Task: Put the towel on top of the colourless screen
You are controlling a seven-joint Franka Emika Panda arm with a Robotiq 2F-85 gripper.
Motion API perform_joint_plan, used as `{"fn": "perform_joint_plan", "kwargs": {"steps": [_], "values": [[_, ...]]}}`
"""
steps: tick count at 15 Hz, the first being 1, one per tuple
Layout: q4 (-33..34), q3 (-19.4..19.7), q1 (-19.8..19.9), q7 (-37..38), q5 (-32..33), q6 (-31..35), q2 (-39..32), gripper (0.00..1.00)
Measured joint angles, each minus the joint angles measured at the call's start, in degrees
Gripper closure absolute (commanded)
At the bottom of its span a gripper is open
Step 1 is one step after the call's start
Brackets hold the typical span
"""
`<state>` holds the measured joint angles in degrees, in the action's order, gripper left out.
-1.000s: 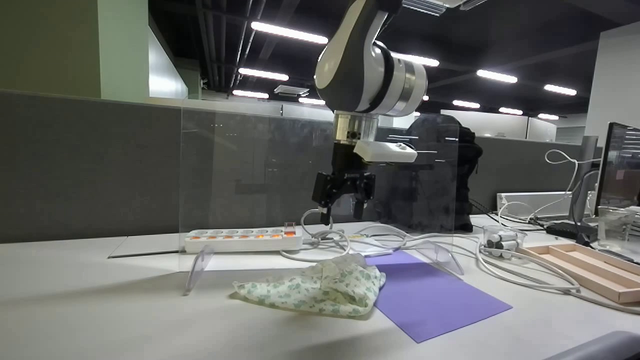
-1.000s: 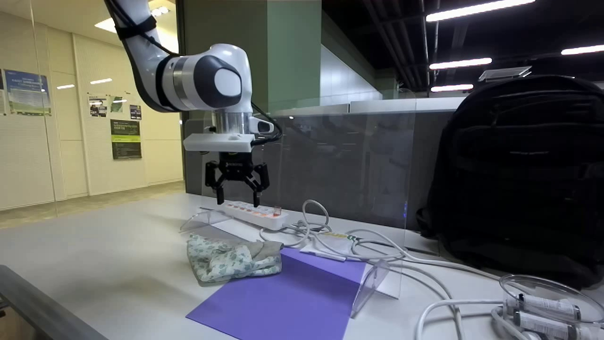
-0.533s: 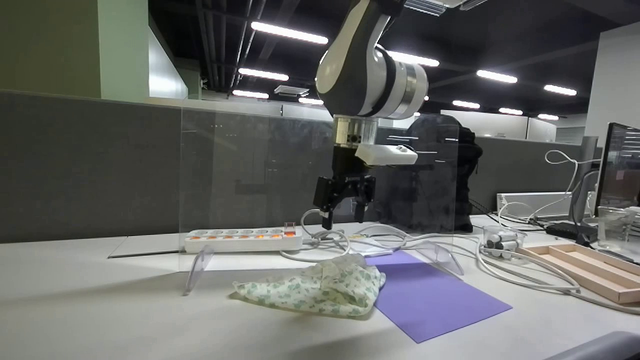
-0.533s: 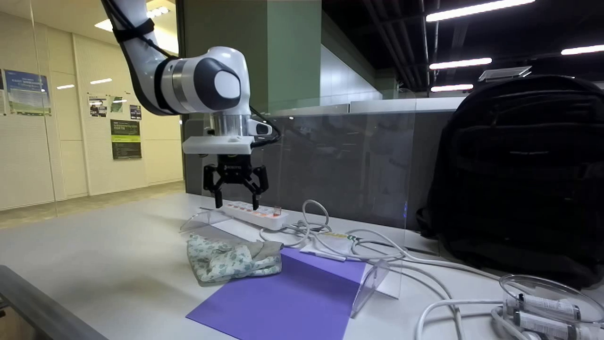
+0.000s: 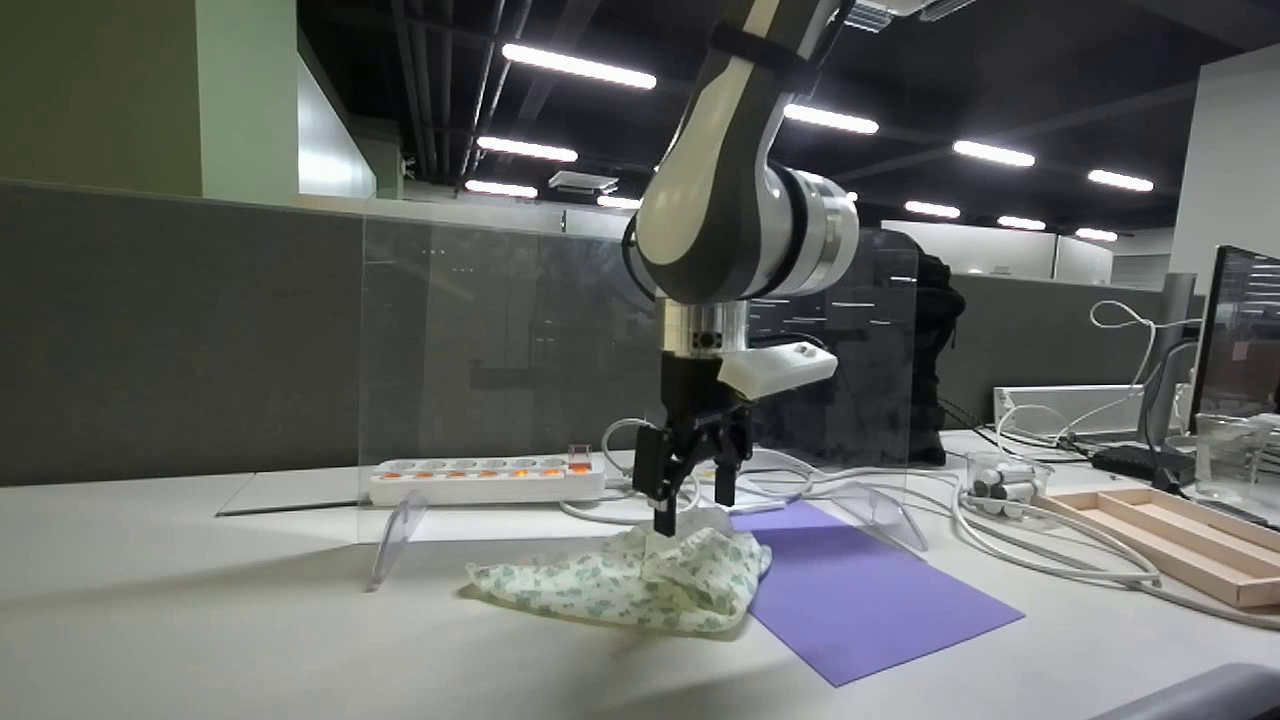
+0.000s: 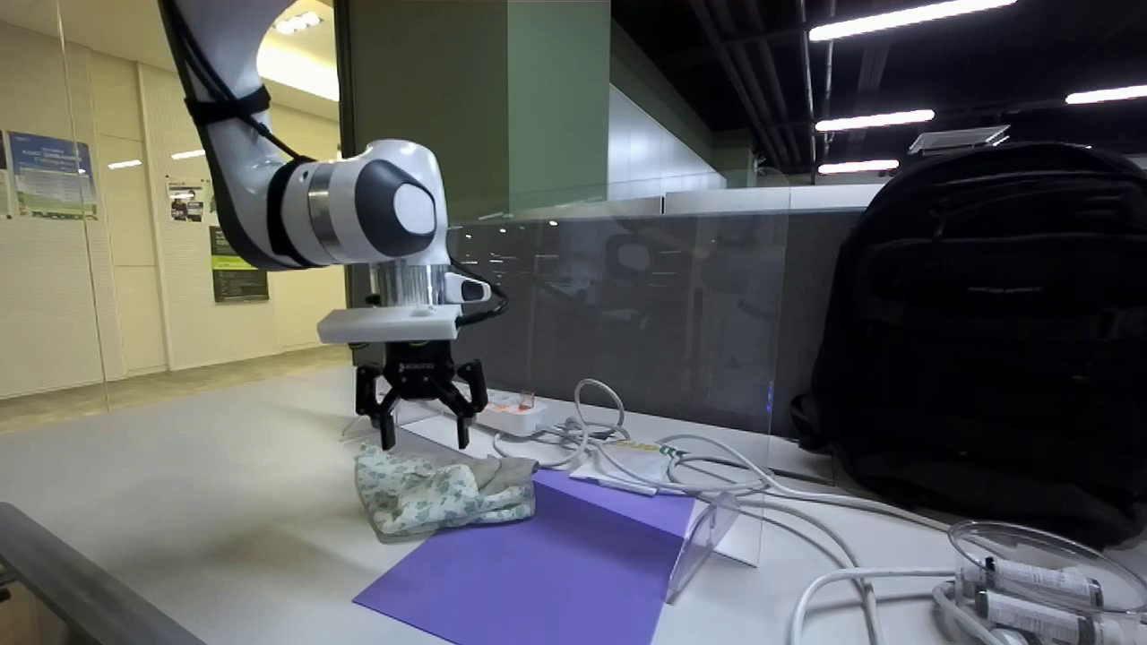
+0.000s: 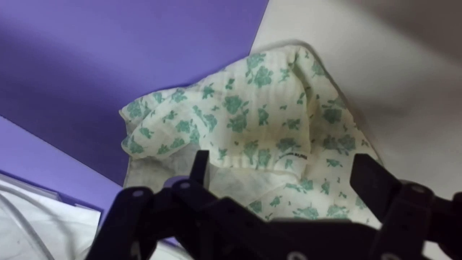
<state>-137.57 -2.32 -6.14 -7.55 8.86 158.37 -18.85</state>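
Gripper (image 6: 426,437) — 2 fingers (image 6: 463,433) spread, room between — hangs over the towel (image 6: 421,497), whose edge overlaps a purple sheet (image 6: 556,573).

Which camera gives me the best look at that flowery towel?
The wrist view: it looks down on the towel up close, showing its green flower print and folds, though the hand hides part. Both exterior views show it smaller, side-on, as a crumpled heap.

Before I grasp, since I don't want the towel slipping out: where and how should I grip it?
Likely by the bunched hump of the towel, from straight above: it stands higher than the flatter end, so should pinch more easily, and the open gripper points down over it.
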Motion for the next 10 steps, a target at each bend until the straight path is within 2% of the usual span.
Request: {"fn": "perform_joint_plan", "kwargs": {"steps": [2, 3, 4, 10], "values": [[-0.1, 0.9, -0.4, 1.2, 1.0, 1.3, -1.4, 0.00], [-0.1, 1.3, -0.5, 1.6, 1.3, 1.9, -2.1, 0.25], [-0.1, 1.6, -0.5, 1.9, 1.4, 2.6, -2.6, 0.25], [-0.1, 2.2, -0.5, 1.9, 1.3, 7.6, -4.6, 0.68]]}}
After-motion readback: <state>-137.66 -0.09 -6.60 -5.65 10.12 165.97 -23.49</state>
